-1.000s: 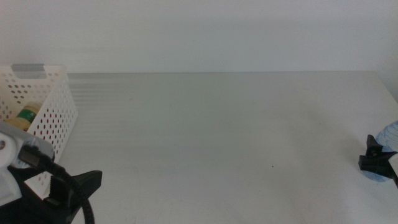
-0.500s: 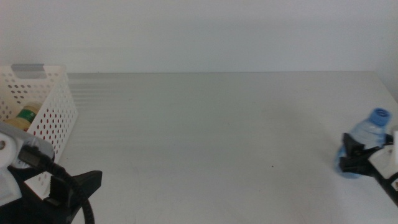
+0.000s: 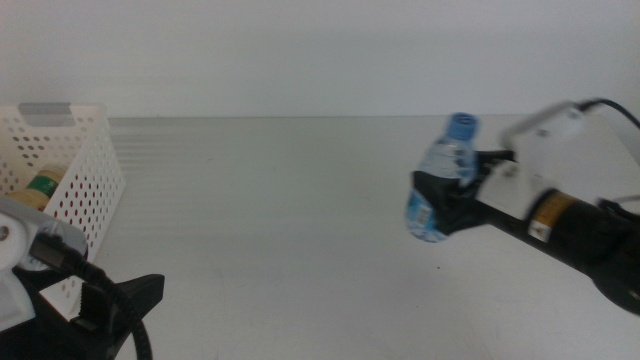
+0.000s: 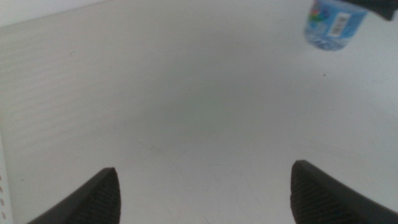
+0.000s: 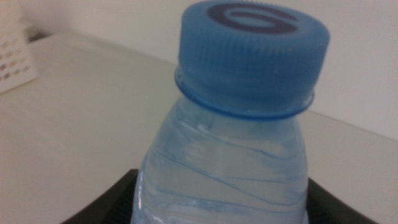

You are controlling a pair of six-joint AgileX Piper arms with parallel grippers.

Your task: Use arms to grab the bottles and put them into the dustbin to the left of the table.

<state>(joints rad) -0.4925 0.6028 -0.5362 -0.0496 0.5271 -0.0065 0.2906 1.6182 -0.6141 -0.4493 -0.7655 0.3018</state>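
Note:
My right gripper (image 3: 452, 198) is shut on the small clear water bottle (image 3: 438, 186) with a blue cap and label, holding it tilted in the air over the table (image 3: 280, 210) right of centre. In the right wrist view the bottle (image 5: 236, 155) fills the picture between the dark jaws of the right gripper (image 5: 217, 214). The white perforated dustbin (image 3: 88, 180) stands at the far left with a yellowish bottle (image 3: 42, 187) inside. My left gripper (image 4: 205, 199) waits open and empty at the bottom left, beside the dustbin. From there the held bottle (image 4: 333, 22) shows far off.
The left arm's body and thick black cable (image 3: 95, 305) fill the bottom left corner in front of the dustbin. A pale wall runs along the table's back edge. The dustbin's corner (image 5: 13, 56) shows far away in the right wrist view.
The right arm has come in from the right edge, lifting the water bottle off the table and carrying it left and upward. The left arm has not moved.

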